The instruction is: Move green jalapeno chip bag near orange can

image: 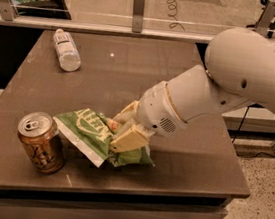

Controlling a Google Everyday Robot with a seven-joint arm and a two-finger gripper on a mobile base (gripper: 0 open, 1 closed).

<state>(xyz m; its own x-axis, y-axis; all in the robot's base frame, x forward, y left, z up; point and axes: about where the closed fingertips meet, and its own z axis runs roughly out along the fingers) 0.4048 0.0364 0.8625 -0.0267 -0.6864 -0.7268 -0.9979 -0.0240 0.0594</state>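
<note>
The green jalapeno chip bag (91, 134) lies crinkled on the brown table (191, 159), near its front edge. The orange can (41, 142) stands upright just left of the bag, almost touching the bag's left corner. My gripper (125, 126) comes in from the right on the white arm (221, 87). Its two cream fingers (129, 139) are opening around the bag's right part, with the bag's red-orange logo showing between them. The bag rests on the table under the gripper.
A clear plastic water bottle (67, 50) lies on its side at the table's back left. A glass barrier with metal posts (138, 1) runs behind the table. The front table edge is close to the can and bag.
</note>
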